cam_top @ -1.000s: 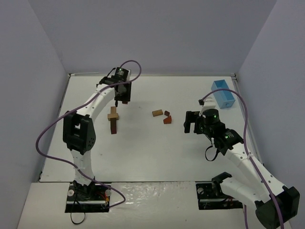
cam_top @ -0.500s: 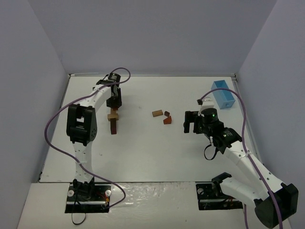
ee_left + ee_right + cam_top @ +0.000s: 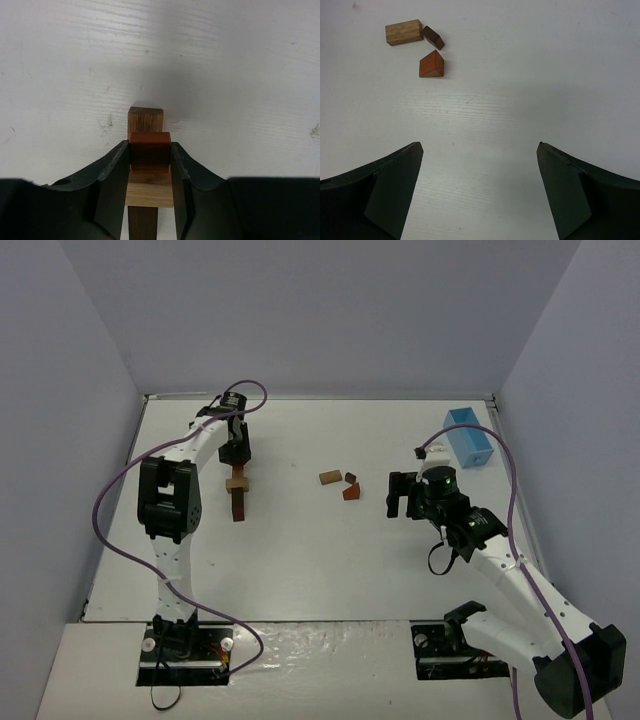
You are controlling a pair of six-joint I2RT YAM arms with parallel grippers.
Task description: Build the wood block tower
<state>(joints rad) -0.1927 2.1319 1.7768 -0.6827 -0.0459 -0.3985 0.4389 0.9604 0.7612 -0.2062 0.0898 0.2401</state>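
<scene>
Left end effector (image 3: pixel 151 156) clamps a reddish-brown block (image 3: pixel 150 144) over the wood block tower (image 3: pixel 238 500), far-left on the bench (image 3: pixel 300 560). Right end effector (image 3: pixel 480 190) gapes empty. Risk: off-centre release or finger drag could topple the stack.

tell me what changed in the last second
The left gripper, shut on a reddish-brown block, moved left and nearer in the top view and now holds the block over the top of the wood block tower. Nothing was grasped or released. The open right gripper, the three loose blocks and the light blue box stayed put.
</scene>
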